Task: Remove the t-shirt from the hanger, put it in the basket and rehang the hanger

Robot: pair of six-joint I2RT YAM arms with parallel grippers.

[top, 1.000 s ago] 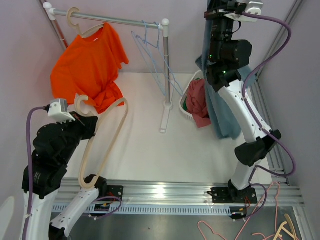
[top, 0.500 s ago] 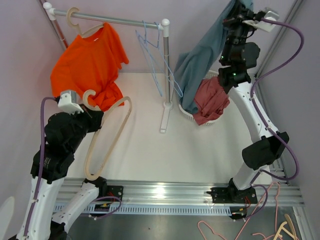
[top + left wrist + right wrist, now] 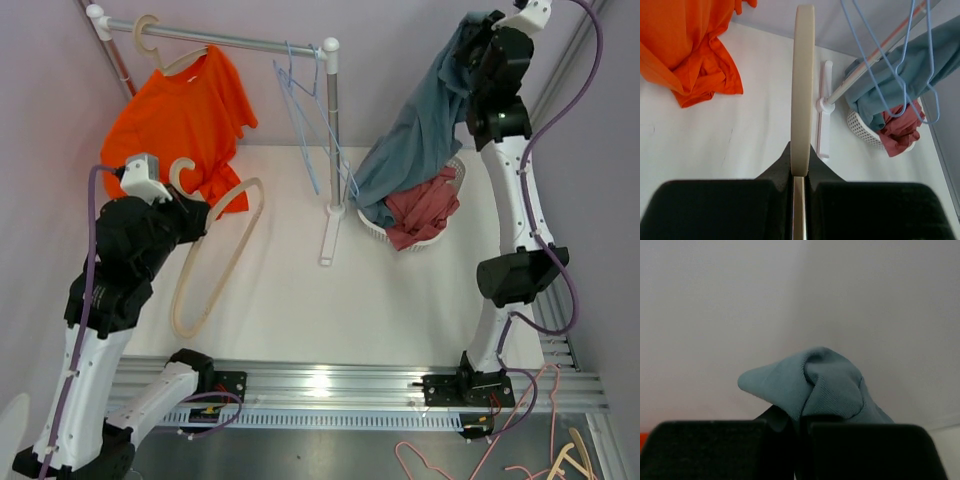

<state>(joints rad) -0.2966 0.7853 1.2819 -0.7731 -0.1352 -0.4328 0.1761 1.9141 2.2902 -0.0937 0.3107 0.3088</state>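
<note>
T-shirt, the blue-grey one [image 3: 415, 130], is clamped in the right tool [image 3: 482, 38] at the upper right of the overhead view. The right wrist view shows a bunched fold of it pinched between the fingers. From there it drapes down and to the left, and its lower end rests in the white laundry basket [image 3: 372, 228], against a red garment [image 3: 428, 208].

At the left, the left tool [image 3: 799, 172] is closed on the thin edge of a cream hanger [image 3: 802, 75]. It is bare and slants down toward the tabletop [image 3: 300, 290].

So the separation looks done to me: shirt and hanger are well apart, one in each tool. What seems left is letting the shirt fall into the basket and setting the hanger down. An orange t-shirt [image 3: 180, 120] hangs from the rail [image 3: 240, 42] at upper left on a hanger of its own.
</note>
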